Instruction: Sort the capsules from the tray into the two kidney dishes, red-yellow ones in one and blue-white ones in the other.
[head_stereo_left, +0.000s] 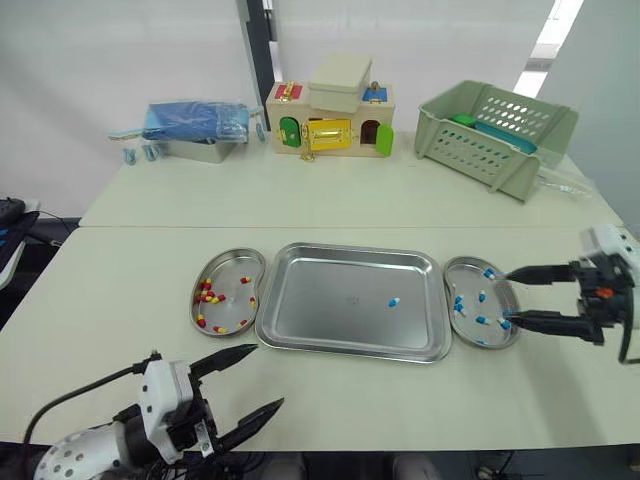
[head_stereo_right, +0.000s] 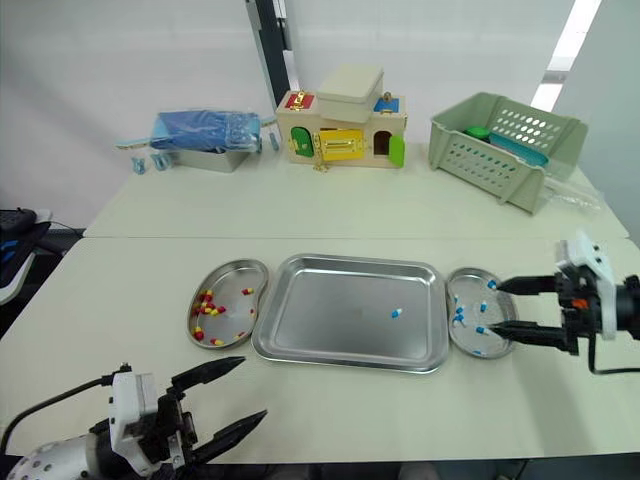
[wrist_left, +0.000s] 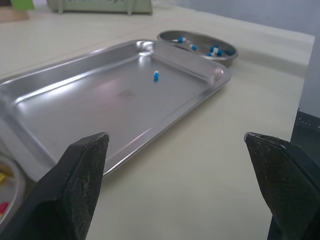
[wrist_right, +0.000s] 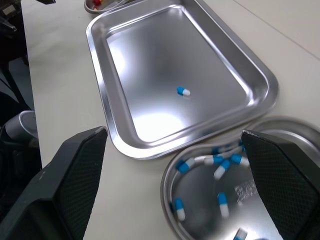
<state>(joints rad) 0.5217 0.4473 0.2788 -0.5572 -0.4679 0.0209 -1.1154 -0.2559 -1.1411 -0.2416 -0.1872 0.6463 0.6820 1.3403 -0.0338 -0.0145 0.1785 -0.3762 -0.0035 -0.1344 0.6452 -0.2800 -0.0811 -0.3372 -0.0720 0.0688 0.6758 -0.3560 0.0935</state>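
A green basket, toy house and blue bundle stand apart.

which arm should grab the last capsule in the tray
Right. The capsule lies in the right half of the tray, close to the blue-white dish, where the open right gripper hovers. The left gripper is farther from both.

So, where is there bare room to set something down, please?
Bare: the table strip between the steel tray and the wooden toy house, and left of the red-yellow capsule dish. Crowded: the blue-white capsule dish by the right tool.
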